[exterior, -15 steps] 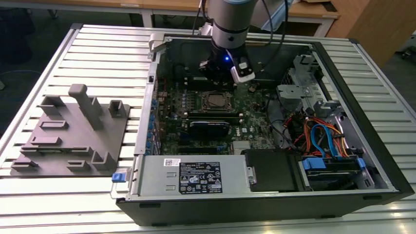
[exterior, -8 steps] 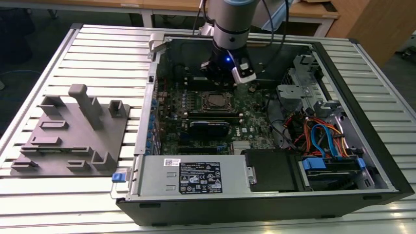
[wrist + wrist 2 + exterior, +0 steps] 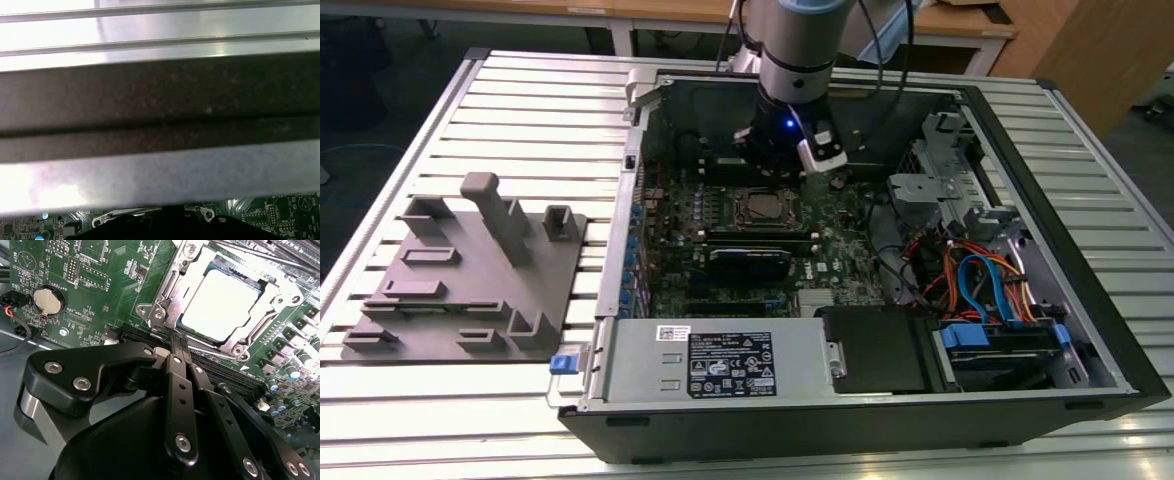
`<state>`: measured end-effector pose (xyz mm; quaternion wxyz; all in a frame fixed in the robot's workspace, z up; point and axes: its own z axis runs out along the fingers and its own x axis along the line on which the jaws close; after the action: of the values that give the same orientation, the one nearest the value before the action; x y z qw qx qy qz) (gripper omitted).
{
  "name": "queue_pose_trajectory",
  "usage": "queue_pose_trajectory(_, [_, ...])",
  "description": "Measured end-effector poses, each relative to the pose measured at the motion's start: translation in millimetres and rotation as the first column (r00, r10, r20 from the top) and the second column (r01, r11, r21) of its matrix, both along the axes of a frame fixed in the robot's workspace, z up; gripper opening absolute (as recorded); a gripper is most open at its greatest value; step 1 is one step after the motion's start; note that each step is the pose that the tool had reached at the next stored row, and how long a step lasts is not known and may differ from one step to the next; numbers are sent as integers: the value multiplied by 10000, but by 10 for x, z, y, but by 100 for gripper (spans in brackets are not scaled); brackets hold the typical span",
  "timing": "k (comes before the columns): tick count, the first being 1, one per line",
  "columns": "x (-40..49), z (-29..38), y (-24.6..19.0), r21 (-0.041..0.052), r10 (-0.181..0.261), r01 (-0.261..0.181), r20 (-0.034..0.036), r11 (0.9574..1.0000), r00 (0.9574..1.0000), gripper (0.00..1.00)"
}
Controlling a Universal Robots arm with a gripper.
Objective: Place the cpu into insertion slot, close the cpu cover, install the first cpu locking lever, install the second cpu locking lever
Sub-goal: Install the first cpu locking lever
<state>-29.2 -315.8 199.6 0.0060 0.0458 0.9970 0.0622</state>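
Observation:
The cpu [image 3: 225,302] lies flat in the insertion slot [image 3: 761,207], its silvery top showing bright through the window of the cpu cover [image 3: 196,279]. The cover lies down over the socket on the green board. My gripper [image 3: 178,340] is shut, with nothing visible between its black fingers [image 3: 176,390]. Its tips are at the socket's near edge, by a corner screw of the metal frame. In the exterior view the gripper [image 3: 781,160] hangs inside the open computer case, just beyond the socket.
A grey fixture plate [image 3: 467,270] with upright blocks lies at the exterior view's left. The power supply [image 3: 720,360], black drive box [image 3: 887,350] and coloured cables [image 3: 974,280] crowd the case. A coin battery [image 3: 48,301] and memory slots [image 3: 225,372] flank the socket. The case wall [image 3: 160,100] is close.

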Motion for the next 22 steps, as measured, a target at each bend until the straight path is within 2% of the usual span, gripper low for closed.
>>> queue_pose_trajectory(11, [8,-21,1,-1,0,0,0,10000,10000,10])
queue_pose_trajectory(22, [8,2,1,1,0,0,0,10000,10000,10])
